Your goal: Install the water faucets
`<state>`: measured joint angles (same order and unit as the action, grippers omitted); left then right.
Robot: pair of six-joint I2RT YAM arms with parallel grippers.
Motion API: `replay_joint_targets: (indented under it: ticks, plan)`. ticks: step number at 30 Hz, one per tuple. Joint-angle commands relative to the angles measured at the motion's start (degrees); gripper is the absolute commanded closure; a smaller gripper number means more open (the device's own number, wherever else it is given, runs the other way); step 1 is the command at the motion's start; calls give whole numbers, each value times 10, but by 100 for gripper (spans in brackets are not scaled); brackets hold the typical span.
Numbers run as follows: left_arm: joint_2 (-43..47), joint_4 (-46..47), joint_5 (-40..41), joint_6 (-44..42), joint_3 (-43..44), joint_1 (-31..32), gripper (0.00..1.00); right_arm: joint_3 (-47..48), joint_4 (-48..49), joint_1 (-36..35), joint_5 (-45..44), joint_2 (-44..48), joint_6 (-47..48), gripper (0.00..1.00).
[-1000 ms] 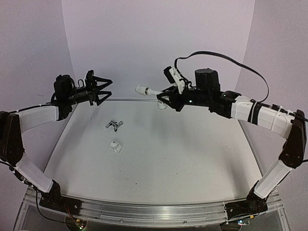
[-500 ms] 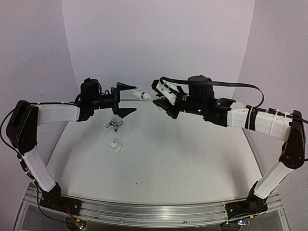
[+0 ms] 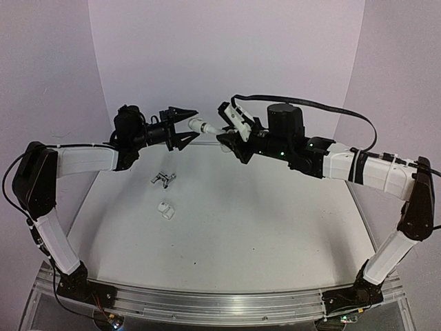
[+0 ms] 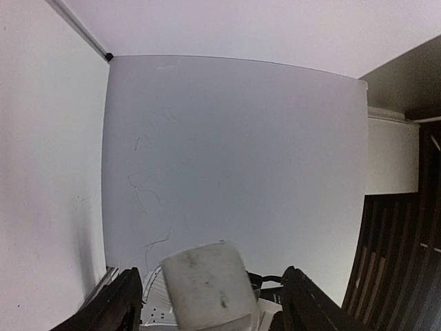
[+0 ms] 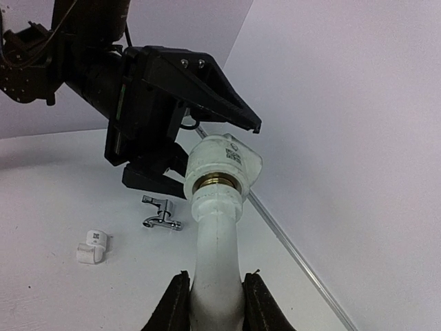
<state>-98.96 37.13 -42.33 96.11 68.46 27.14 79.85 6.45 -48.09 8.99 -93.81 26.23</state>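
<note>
My right gripper [image 3: 222, 137] is shut on a white pipe fitting [image 3: 204, 127] and holds it in the air, pointing left, above the back of the table. In the right wrist view the pipe [image 5: 219, 227] runs up from between my fingers [image 5: 213, 303] to a round collar with a brass ring [image 5: 219, 181]. My left gripper [image 3: 185, 125] is open, with its jaws on either side of that collar. The collar end [image 4: 205, 281] fills the gap between the left fingers [image 4: 116, 307]. A silver metal faucet [image 3: 163, 178] and a small white fitting [image 3: 165, 209] lie on the table.
The white table [image 3: 262, 221] has a raised back edge [image 5: 296, 252] close behind the grippers. The silver faucet [image 5: 161, 213] and the small white fitting [image 5: 93, 247] lie left of centre, below the left arm. Purple walls enclose the back and sides.
My left gripper has swung right, from the far left to the pipe's collar end, which its open jaws now straddle. My right gripper has brought the pipe a little left and up.
</note>
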Motion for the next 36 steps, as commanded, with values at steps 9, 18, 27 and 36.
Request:
replay_joint_targets:
  ticks: [9,18,27,36]
  plan:
    - [-71,157,-83,-140,51,6,54,60,28,-6,0,-9,-132,100]
    - [-99,379,-154,-361,69,6,94,62,44,-3,93,-2,-441,100]
    - [-196,606,-277,-267,167,-7,89,23,171,29,200,13,-625,100]
    - [-82,575,-123,-307,-36,-73,2,-2,95,34,107,36,-453,100]
